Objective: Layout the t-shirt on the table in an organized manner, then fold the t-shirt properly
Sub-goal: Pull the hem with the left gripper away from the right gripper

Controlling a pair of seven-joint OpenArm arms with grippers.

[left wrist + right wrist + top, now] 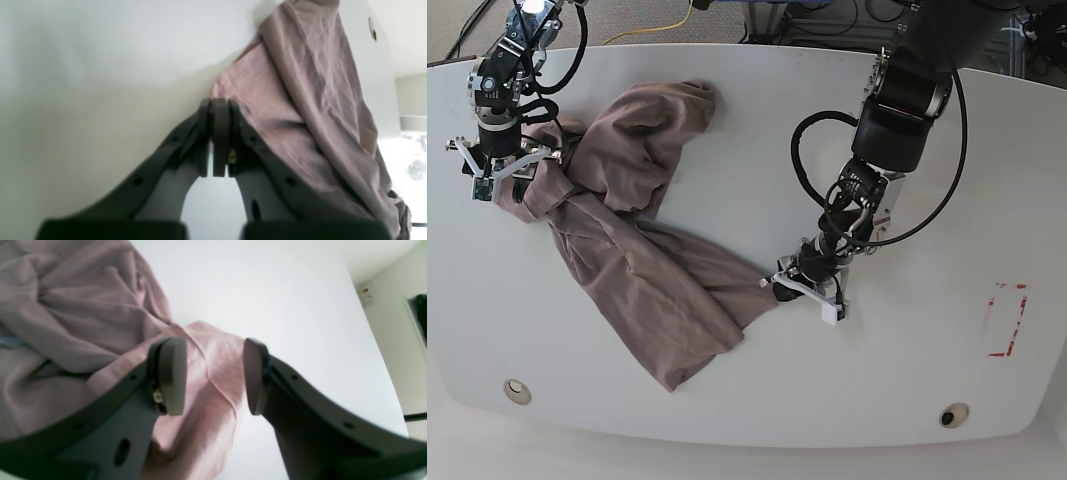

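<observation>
- Left wrist view: the left gripper (219,104) has its two dark fingers pressed together with no gap, the tips down at the white table (100,83) right at the edge of the mauve-brown t-shirt (300,110). Whether any cloth is pinched between the pads cannot be told here. The shirt runs up and to the right of the fingers in a long wrinkled band, and a small round hole (372,29) in the tabletop shows beyond it.
- Right wrist view: the right gripper (213,373) stands with its fingers apart, one pad on each side of a folded pink-lit flap of the t-shirt (83,316). The left pad lies over the cloth; the right pad is over bare table (283,300), just beside the flap's edge. The rest of the shirt is bunched in heavy folds to the upper left.
- Base view: the t-shirt (642,270) lies crumpled in a diagonal sprawl across the left half of the table (757,120). The right gripper (497,170) sits at its upper-left bunch; the left gripper (779,284) is at its pointed right corner. A red dashed rectangle (1006,320) is marked far right, well apart from the cloth.
</observation>
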